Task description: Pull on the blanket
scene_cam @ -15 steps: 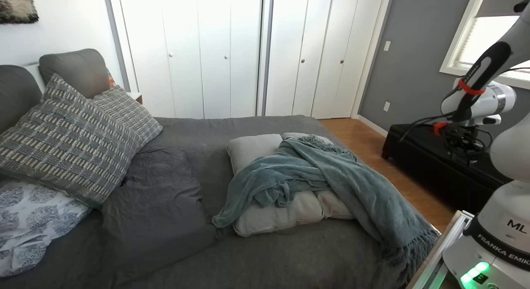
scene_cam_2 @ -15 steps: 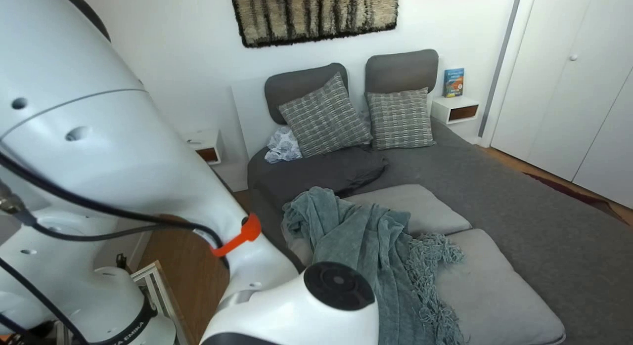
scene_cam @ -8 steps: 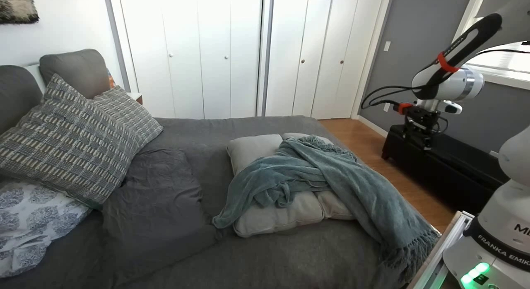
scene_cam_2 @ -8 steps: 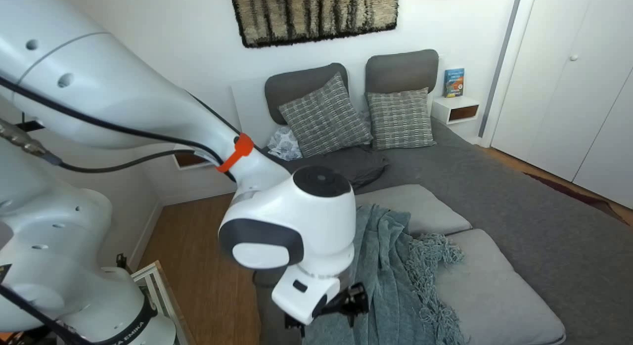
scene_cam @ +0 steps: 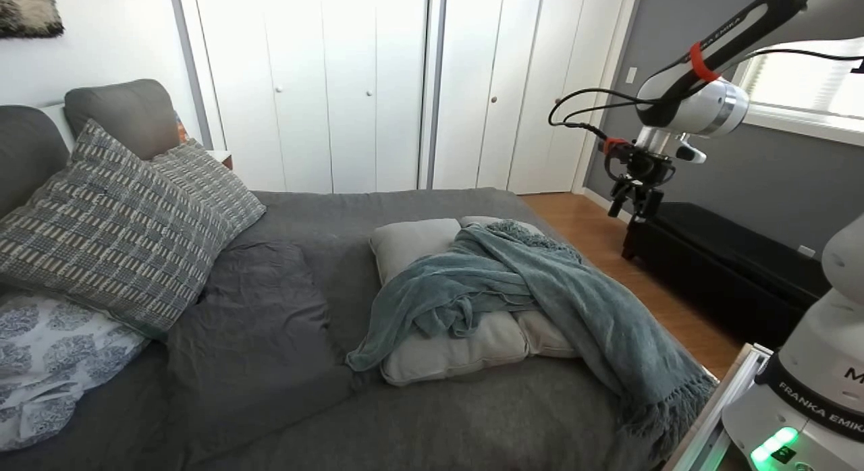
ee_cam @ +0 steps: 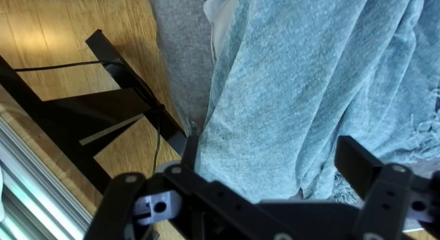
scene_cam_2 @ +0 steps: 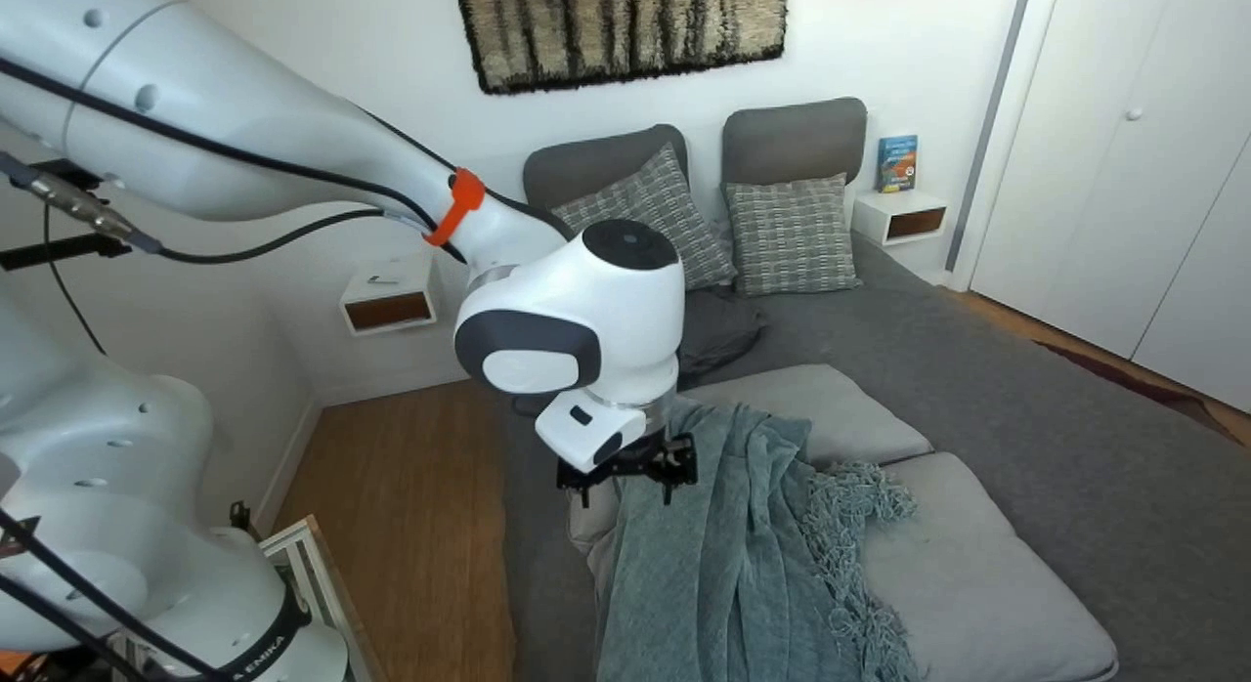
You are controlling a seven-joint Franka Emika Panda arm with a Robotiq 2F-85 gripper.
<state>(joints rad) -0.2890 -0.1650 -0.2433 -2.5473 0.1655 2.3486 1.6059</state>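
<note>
Blanket (scene_cam: 584, 295): blue-grey, wrinkled, fringed cloth. Draped over cushions (scene_cam: 445, 359), with one end at the foot edge of the bed (scene_cam: 466, 424).

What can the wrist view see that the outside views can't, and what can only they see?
Only the wrist view shows the black frame with wooden floor showing through its gaps.
Only the exterior views show the patterned pillows, the wall rug and the white doors.
They all share the blue-grey blanket, the grey bedspread, that floor, the open gripper and at least part of the pale pillows.
</note>
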